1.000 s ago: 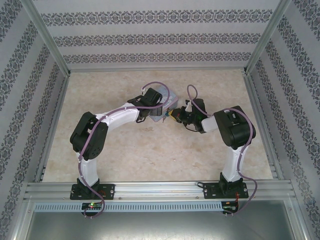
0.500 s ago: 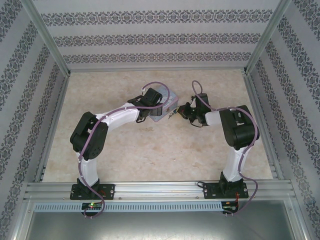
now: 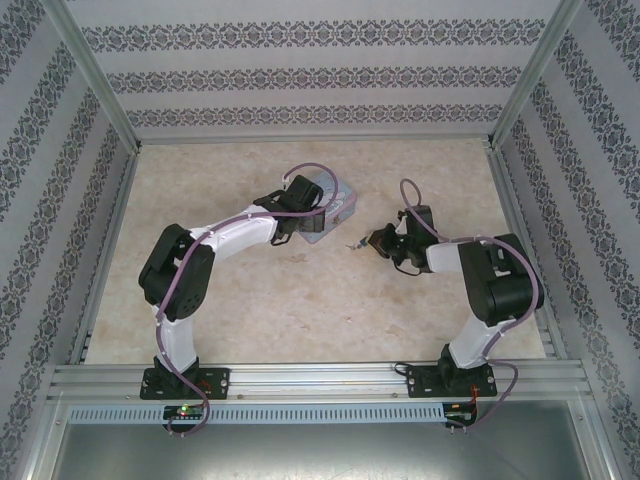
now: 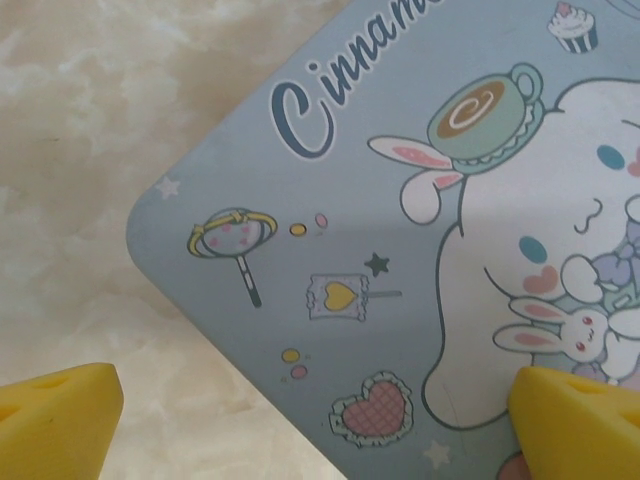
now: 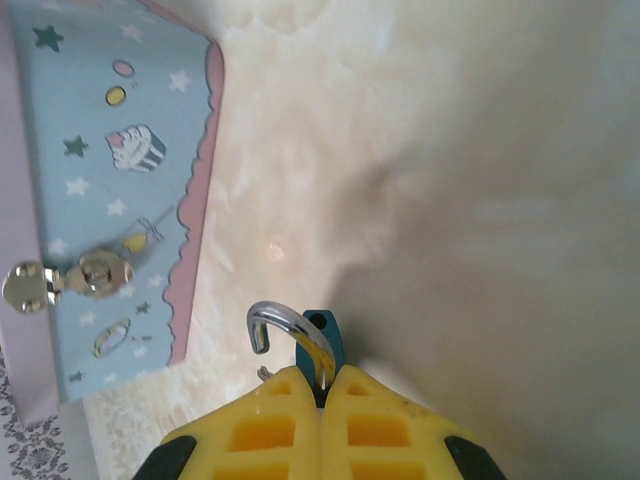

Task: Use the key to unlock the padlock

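right gripper [image 5: 322, 385]: yellow fingers pressed together, pinching the padlock [image 5: 322, 338] at its lower body.
padlock: teal body poking out past the fingertips, silver shackle [image 5: 283, 325] arching left from it. One shackle leg sits at the body and the other end hangs free, so it reads as sprung open.
padlock vs gripper: directly ahead of the fingertips, held in the pinch. Can't tell if it touches the table [image 5: 480, 150].
key: a small metal glint just left of the padlock body at the fingertip edge, too small to identify.
top view: right gripper [image 3: 372, 241] points left toward the tin [image 3: 340, 200], with a strip of bare table between the padlock and the tin.
left gripper [image 4: 315, 420]: jaws spread wide, gripping nothing. One yellow fingertip [image 4: 55, 420] is over the table, the other fingertip [image 4: 580, 420] over the tin lid [image 4: 400, 250]; it straddles the lid's rounded corner.
left gripper, top view: parked over the near-left part of the tin [image 3: 318, 210].
tin: pastel-blue box with a cartoon bunny print. The lid looks down, the contents are hidden.
tin latch [image 5: 90, 275]: silver hasp on the tin's side wall [image 5: 110, 180], facing the right gripper, well apart from the padlock.
table: pale marbled surface.
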